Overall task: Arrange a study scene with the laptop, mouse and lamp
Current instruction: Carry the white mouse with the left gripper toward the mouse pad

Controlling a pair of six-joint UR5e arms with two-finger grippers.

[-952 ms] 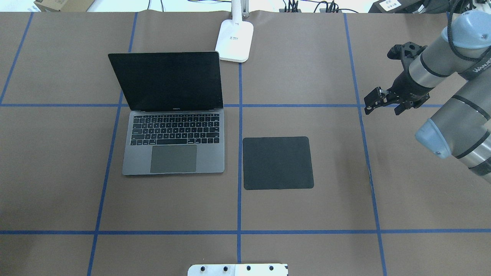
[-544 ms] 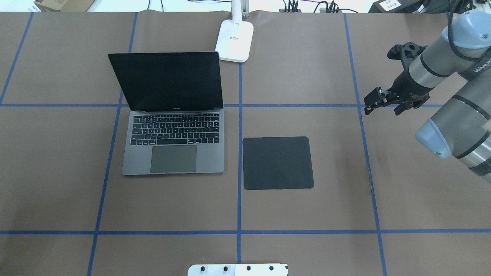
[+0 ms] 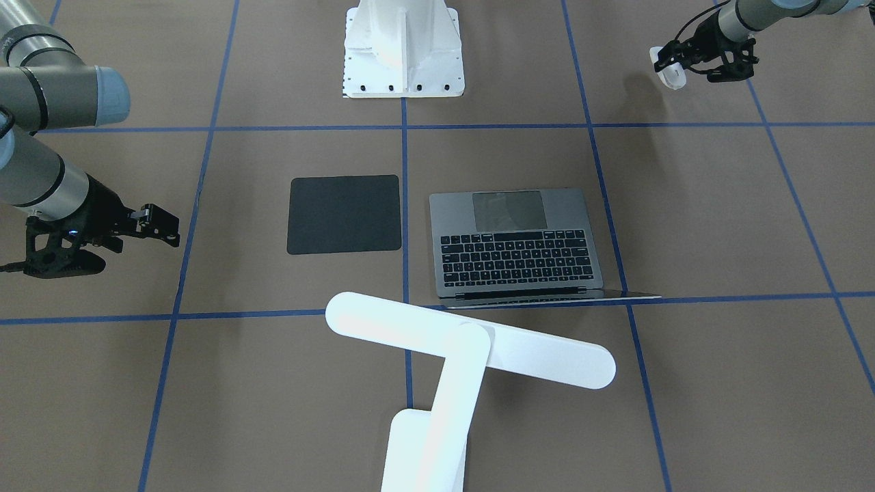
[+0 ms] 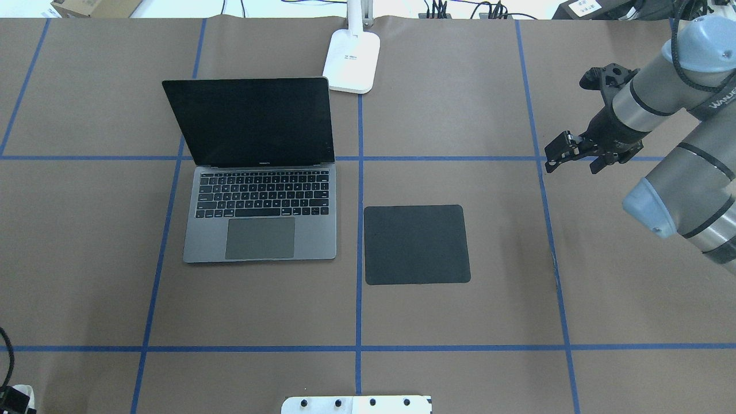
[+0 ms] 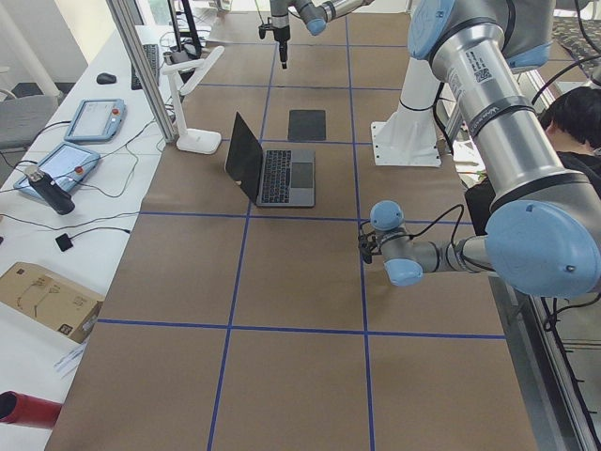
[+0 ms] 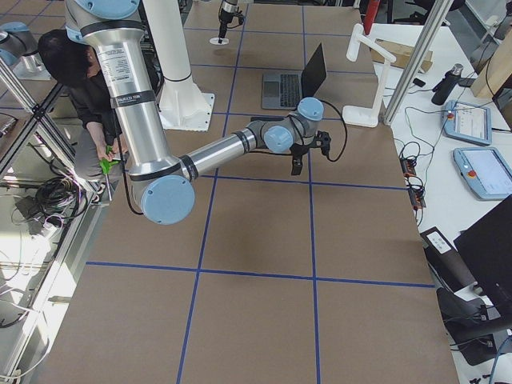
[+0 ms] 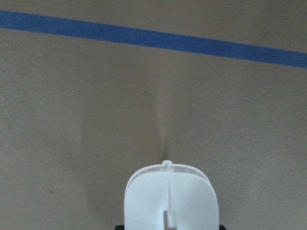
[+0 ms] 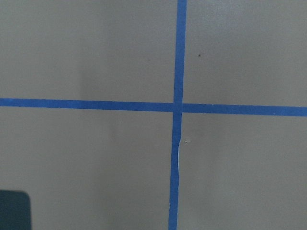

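Our left pincer [image 3: 673, 60] is squeezing the white mouse [image 7: 171, 201] at our near left corner of the table [image 4: 460, 322], far from the black mouse pad [image 4: 417, 244]. We are guessing the shiny mouse could slip out. The open laptop [image 4: 261, 213] is standing in between, the lamp [image 3: 472, 339] behind it. Our right pincer [image 4: 556, 152] is hanging open.

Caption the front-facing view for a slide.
Left gripper holds the mouse; open laptop lies beside a black pad, lamp head in the foreground.
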